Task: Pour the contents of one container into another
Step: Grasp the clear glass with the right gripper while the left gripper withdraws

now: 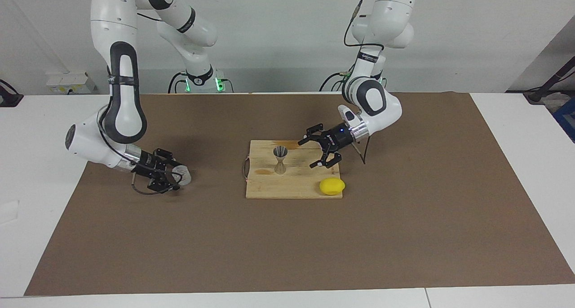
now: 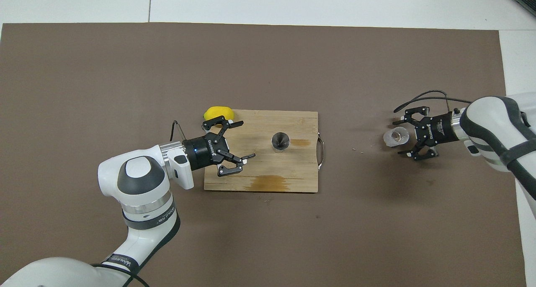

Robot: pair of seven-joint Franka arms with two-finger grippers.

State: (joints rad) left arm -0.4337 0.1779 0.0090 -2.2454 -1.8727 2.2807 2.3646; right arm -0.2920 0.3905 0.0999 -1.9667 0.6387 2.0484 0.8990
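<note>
Glass cup [image 1: 183, 175]: clear, short, upright on the brown mat [image 1: 287, 245] toward the right arm's end of the worktop [image 1: 521, 133], well apart from the board.
Jigger [image 1: 280, 160]: metal, hourglass-shaped, upright on the wooden cutting board [image 1: 292, 187], open cone up.
Lemon [image 1: 332, 186]: yellow, at the board's corner toward the left arm's end, farther from the robots than the jigger.
Right gripper [image 1: 173, 177]: low at the glass cup, jaws spread around it; whether they touch the glass I cannot tell.
Left gripper [image 1: 310, 154]: over the board beside the jigger, jaws wide open, holding nothing.
Stain [image 2: 264, 183]: brownish wet patch on the board's edge nearest the robots.
</note>
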